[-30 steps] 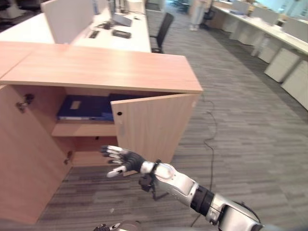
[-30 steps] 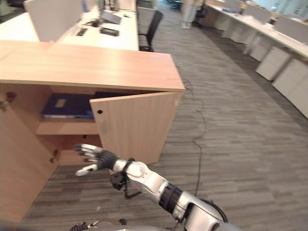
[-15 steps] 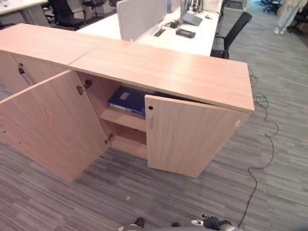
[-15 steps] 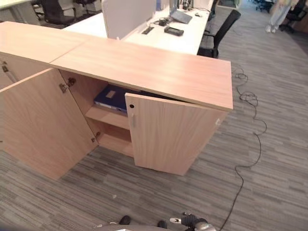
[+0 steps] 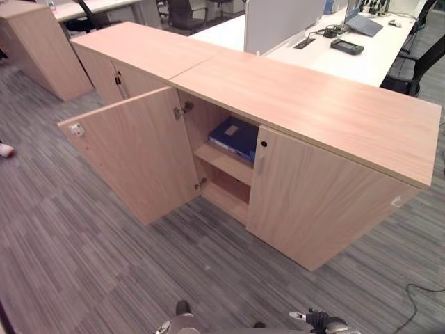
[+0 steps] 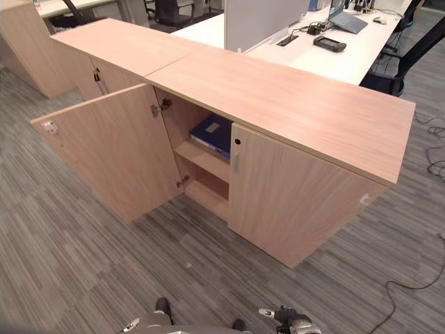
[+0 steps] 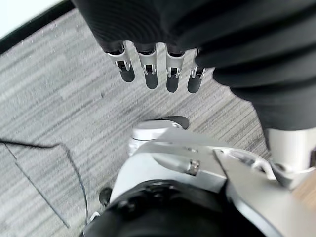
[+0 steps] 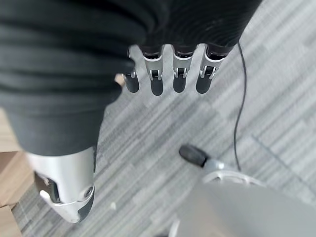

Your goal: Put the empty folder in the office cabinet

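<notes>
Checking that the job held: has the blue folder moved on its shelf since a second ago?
No. The blue folder lies flat on the upper shelf of the cabinet, as before. The camera swung, not the folder.

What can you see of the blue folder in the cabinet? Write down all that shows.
The folder is dark blue with a pale label on its upper face. It lies flat on the upper shelf of the wooden cabinet, its near edge close to the shelf's front. The left door hangs wide open; the right door, closed, hides the folder's far end. Nothing but the shelf touches it.
</notes>
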### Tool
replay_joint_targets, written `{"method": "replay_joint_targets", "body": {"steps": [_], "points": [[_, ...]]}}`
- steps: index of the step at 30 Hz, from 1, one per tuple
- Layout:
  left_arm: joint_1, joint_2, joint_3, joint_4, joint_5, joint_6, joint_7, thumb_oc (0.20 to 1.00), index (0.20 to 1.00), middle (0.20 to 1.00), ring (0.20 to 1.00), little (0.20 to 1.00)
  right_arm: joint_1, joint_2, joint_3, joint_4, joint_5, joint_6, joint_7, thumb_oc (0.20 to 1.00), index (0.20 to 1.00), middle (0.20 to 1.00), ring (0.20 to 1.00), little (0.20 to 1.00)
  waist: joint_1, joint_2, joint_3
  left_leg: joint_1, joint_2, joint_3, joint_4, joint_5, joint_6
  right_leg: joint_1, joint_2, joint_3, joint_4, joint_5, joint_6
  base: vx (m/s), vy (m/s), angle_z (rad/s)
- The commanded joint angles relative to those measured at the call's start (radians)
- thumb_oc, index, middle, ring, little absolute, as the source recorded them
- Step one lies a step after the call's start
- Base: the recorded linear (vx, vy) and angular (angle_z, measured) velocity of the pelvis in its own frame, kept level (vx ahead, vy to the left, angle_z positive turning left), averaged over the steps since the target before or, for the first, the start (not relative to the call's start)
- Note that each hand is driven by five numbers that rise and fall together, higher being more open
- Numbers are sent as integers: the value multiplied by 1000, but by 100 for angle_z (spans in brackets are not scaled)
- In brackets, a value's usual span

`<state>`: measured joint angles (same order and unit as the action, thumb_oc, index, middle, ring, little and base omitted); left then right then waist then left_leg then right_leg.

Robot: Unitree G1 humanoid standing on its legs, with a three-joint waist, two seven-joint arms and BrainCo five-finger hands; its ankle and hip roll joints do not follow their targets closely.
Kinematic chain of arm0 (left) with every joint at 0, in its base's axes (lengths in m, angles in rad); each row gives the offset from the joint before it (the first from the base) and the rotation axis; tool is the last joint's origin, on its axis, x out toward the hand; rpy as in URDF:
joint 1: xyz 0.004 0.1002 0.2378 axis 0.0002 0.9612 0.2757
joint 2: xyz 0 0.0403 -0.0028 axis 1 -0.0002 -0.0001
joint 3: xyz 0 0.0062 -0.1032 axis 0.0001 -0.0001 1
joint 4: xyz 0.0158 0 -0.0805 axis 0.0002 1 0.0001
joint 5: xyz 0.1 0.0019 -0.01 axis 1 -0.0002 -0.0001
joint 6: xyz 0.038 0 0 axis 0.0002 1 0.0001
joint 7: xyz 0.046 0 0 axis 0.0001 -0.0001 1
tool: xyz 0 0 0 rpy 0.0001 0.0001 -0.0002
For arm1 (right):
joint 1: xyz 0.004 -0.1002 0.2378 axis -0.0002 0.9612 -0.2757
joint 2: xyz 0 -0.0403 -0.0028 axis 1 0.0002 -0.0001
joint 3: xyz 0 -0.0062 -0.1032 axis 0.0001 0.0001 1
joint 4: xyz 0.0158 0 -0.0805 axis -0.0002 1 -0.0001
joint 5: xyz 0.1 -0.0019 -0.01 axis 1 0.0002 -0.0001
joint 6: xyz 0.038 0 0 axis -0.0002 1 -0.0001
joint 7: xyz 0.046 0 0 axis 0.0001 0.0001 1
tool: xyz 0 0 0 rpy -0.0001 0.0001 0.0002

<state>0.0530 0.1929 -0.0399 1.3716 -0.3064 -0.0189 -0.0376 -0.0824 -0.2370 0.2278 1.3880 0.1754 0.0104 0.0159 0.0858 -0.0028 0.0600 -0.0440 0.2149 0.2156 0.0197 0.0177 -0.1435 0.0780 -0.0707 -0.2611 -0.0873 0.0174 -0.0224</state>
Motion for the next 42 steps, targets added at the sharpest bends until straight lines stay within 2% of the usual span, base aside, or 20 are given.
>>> {"method": "replay_joint_targets", "body": {"steps": [1,4,5,6,9,10,11,12,13,14,15,17,18,22,23,24,26,37,38,42], "points": [[-43,16,-17,0,0,-23,11,1000,1000,1000,1000,1000,-3,34,-9,49,-20,11,-10,1000,1000,1000,1000,1000,-7,-9,-14,-98,18,-46,-44,94,3,-1,-49,-44,0,-87,159,110,190,53],[-30,4,-26,-24,-25,-36,19,1000,1000,1000,1000,1000,12,11,-28,47,-30,11,-17,1000,1000,1000,1000,1000,7,25,-10,-159,89,-42,-107,143,-21,27,-63,-67,0,-120,168,237,307,52],[-28,-4,-30,-32,-31,-47,24,1000,1000,1000,1000,1000,11,-5,-40,44,-41,11,-18,1000,1000,1000,1000,1000,11,54,-13,-178,111,-67,-107,156,-45,49,-82,-61,0,-132,177,500,736,-9],[-40,-10,-42,-20,-17,-54,33,1000,1000,1000,1000,1000,22,-4,-54,48,-62,20,-11,1000,1000,1000,1000,1000,3,66,-38,-143,79,-100,-107,155,-45,65,-138,-48,0,-106,206,457,681,-40],[-60,-11,-50,-13,-11,-55,41,1000,1000,1000,1000,1000,23,-2,-74,46,-53,26,-14,1000,1000,1000,1000,1000,-2,52,-49,-123,40,-92,-101,147,-28,68,-196,-39,0,-77,230,259,403,-22],[-78,-9,-58,-3,1,-56,46,1000,1000,1000,1000,1000,28,1,-108,41,-34,30,-16,1000,1000,1000,1000,1000,-4,25,-58,-121,-34,-81,-67,102,7,70,-277,-38,0,-29,258,213,345,-21],[-78,-9,-58,-3,1,-56,46,1000,1000,1000,1000,1000,28,1,-108,41,-34,30,-16,1000,1000,1000,1000,1000,-4,25,-58,-121,-34,-81,-67,101,8,70,-277,-38,0,-29,258,199,338,-21],[-85,-5,-60,-4,1,-53,50,1000,1000,1000,1000,1000,26,3,-115,36,-27,32,-18,1000,1000,1000,1000,1000,-6,16,-62,-121,-63,-81,-50,79,23,71,-305,-37,0,-7,262,176,324,3],[-102,-4,-72,1,17,-52,50,1000,1000,1000,1000,1000,26,2,-133,29,-13,32,-18,1000,1000,1000,1000,1000,-11,2,-63,-112,-136,-80,-24,32,61,54,-381,-30,56,48,258,174,329,15],[-103,-4,-72,1,17,-52,50,1000,1000,1000,1000,1000,25,2,-134,29,-13,32,-18,1000,1000,1000,1000,1000,-10,1,-68,-119,-138,-78,-23,33,63,47,-383,-28,56,51,258,221,482,23],[-114,-5,-86,0,32,-48,50,1000,1000,1000,1000,1000,21,-4,-143,15,-4,34,-15,1000,1000,1000,1000,1000,-18,-4,-61,-95,-200,-75,-24,9,100,6,-456,-9,153,160,241,157,388,21],[-114,1,-92,1,45,-45,45,1000,1000,1000,1000,1000,14,-9,-151,3,6,32,-19,1000,1000,1000,1000,1000,-21,6,-48,-54,-232,-70,-43,-8,124,-18,-488,-25,228,223,223,155,381,8],[-112,4,-95,1,51,-43,43,1000,1000,1000,1000,1000,8,-9,-147,-4,11,29,-21,1000,1000,1000,1000,1000,-30,15,-40,-33,-237,-65,-55,-11,130,-38,-470,-20,256,213,206,137,266,-4],[-103,13,-91,12,63,-42,33,1000,1000,1000,1000,1000,-23,-2,-104,-10,25,23,-19,1000,1000,1000,1000,1000,-63,57,-3,37,-227,-65,-99,-15,139,-156,-250,-35,253,4,140,139,139,-10],[-103,13,-91,12,64,-42,33,1000,1000,1000,1000,1000,-23,-2,-104,-10,25,23,-19,1000,1000,1000,1000,1000,-63,58,-1,39,-226,-65,-99,-15,139,-154,-248,-36,252,4,139,67,-6,-3],[-104,16,-91,16,67,-43,34,1000,1000,1000,1000,1000,-26,0,-95,-9,28,19,-21,1000,1000,1000,1000,1000,-70,51,11,57,-232,-66,-105,-17,139,-179,-197,-35,224,-3,136,83,-41,29],[-99,9,-65,30,56,-43,36,1000,1000,1000,1000,1000,-30,9,-88,0,40,15,-29,1000,1000,1000,1000,1000,-61,28,8,59,-239,-61,-107,-19,134,-152,-151,-57,120,1,156,98,-65,36],[-51,26,96,57,-48,-45,62,1000,1000,1000,1000,1000,33,28,-130,30,93,7,-34,1000,1000,1000,1000,1000,-45,-7,-62,60,-202,-52,-107,-24,104,-76,-99,-65,0,3,172,67,-67,-1],[-62,134,163,62,-56,-41,53,1000,1000,1000,1000,1000,47,10,-141,28,99,4,-24,1000,1000,1000,1000,1000,-46,-3,-68,70,-196,-50,-107,-26,98,-62,-96,-60,0,-3,175,69,-29,-9],[-84,150,134,-39,-26,-65,90,1000,1000,1000,1000,1000,66,5,-149,30,103,-7,-32,1000,1000,1000,1000,1000,-46,0,-71,84,-187,-53,-107,-34,92,-42,-92,-58,0,-15,178,24,-15,-5]]}}
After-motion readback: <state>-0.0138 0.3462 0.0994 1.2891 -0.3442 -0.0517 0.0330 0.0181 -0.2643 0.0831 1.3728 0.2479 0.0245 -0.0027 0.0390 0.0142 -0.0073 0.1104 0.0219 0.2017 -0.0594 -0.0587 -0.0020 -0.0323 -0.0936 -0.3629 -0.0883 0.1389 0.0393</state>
